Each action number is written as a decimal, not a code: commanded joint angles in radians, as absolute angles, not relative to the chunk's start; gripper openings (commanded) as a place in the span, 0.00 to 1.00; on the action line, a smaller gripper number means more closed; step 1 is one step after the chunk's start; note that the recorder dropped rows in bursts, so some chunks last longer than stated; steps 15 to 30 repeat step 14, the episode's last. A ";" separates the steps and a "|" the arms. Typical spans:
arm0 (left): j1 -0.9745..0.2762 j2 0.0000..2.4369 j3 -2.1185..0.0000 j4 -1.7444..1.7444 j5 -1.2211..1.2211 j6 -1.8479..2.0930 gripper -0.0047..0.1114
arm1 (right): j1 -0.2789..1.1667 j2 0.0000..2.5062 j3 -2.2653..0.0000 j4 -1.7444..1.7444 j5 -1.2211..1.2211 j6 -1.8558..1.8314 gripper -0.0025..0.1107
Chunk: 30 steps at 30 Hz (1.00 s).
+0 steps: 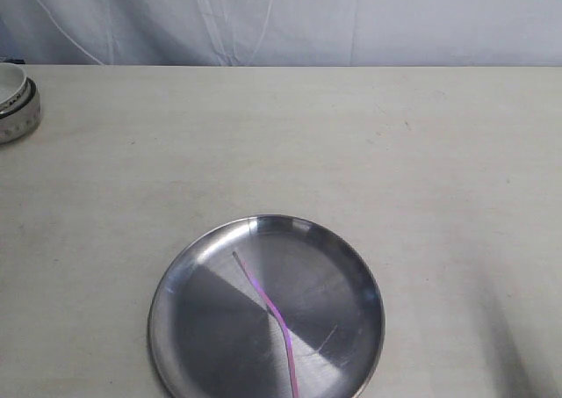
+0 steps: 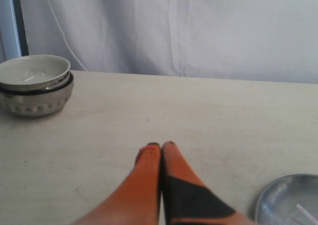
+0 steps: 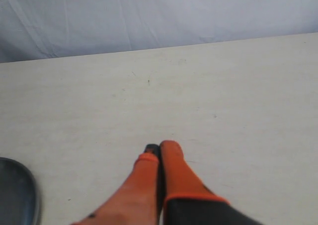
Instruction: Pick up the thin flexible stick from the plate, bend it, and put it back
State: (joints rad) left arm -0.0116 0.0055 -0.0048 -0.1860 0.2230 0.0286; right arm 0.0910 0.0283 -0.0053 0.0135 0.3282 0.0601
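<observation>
**Item 1: stick** (image 1: 263, 296). Thin and pink. It lies on the plate, touching its floor. The long axis runs on a slant from the far-left part of the dish to the near rim, a little right of the plate's centre. There is a slight kink about halfway along. The near tip runs out of the exterior view, so its end cannot be checked there.

**Item 2: plate** (image 1: 338, 279). Round shiny metal, on the near part of the table (image 1: 351, 152), just left of the middle.

**Item 3: left gripper** (image 2: 161, 145). Orange jaws pressed together, nothing between them. It hangs over bare table, with the plate to its right and apart from it. Its own camera catches a good piece of the dish.

**Item 4: right gripper** (image 3: 160, 148). Jaws likewise clenched and empty. It is over bare table, with the plate off to its left. A piece of the dish, floor as well as rim, shows in its own camera.

**Item 5: bowl** (image 1: 16, 99). Far left, well apart from the plate.

**Note on reach.** Neither gripper appears in the exterior view. The left one looks somewhat nearer, but that is a judgement only. Either must open first, then close across the slanted axis, not along it.
</observation>
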 commanded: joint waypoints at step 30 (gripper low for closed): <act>-0.011 0.000 0.000 -0.184 0.203 0.029 0.04 | 0.093 0.023 0.000 0.013 0.318 0.057 0.01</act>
